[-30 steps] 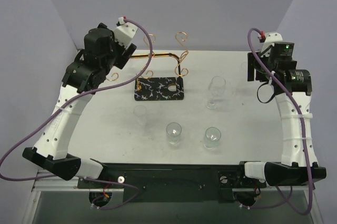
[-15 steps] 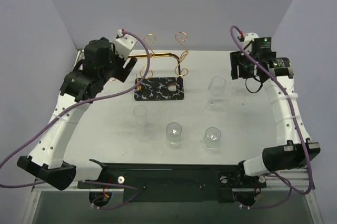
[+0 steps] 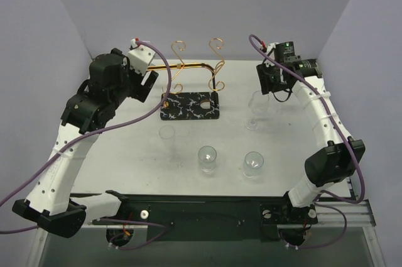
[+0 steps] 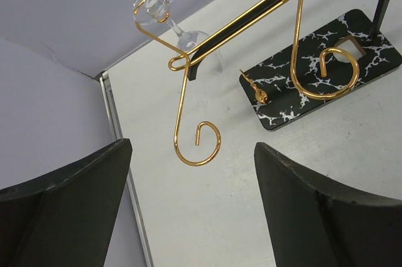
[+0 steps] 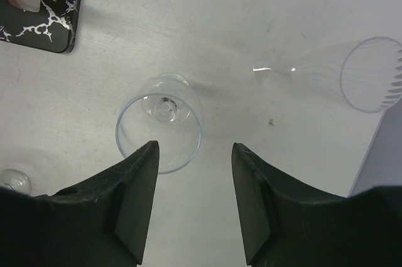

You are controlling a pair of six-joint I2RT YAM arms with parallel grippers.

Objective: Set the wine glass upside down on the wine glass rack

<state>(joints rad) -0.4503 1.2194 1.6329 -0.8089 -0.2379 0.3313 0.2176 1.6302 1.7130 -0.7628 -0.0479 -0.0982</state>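
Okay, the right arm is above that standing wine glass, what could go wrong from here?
1. The upright wine glass sits off-centre under the right tool; one finger looks lined up with its rim, so descending may tip it.
2. Another upright glass is nearby; a knock could tip it over.
3. A hung glass occupies one end of the wine glass rack; the next could clink against it.

No text, label, brand or number is legible in any view
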